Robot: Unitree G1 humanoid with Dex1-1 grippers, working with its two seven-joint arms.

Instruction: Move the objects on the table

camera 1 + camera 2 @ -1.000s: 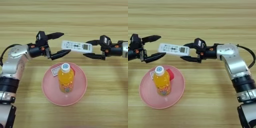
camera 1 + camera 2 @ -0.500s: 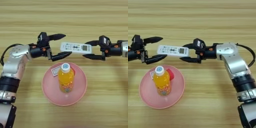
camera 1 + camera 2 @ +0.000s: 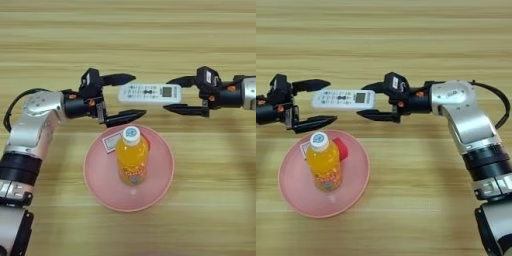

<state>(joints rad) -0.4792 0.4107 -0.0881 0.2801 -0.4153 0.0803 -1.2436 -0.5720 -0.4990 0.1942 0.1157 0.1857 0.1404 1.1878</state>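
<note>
Jaws spread on the left gripper, the right one shut on the white remote control (image 3: pixel 150 93) at frame centre.
The left gripper (image 3: pixel 127 97) and right gripper (image 3: pixel 173 95) should each stay level, the left closing squarely, clear of the orange-drink bottle (image 3: pixel 131 156).

A light wood-grain surface (image 3: pixel 125 40) fills both views from edge to edge, so no wall, floor or window shows. Its grain runs left to right in pale tan and honey streaks, crossed by thin darker plank lines that lie horizontally, one across the far part and others through the middle and near part. The light is soft and even, throwing only faint, blurred shadows onto the wood, and the near edge of the left eye view looks slightly dimmer.
</note>
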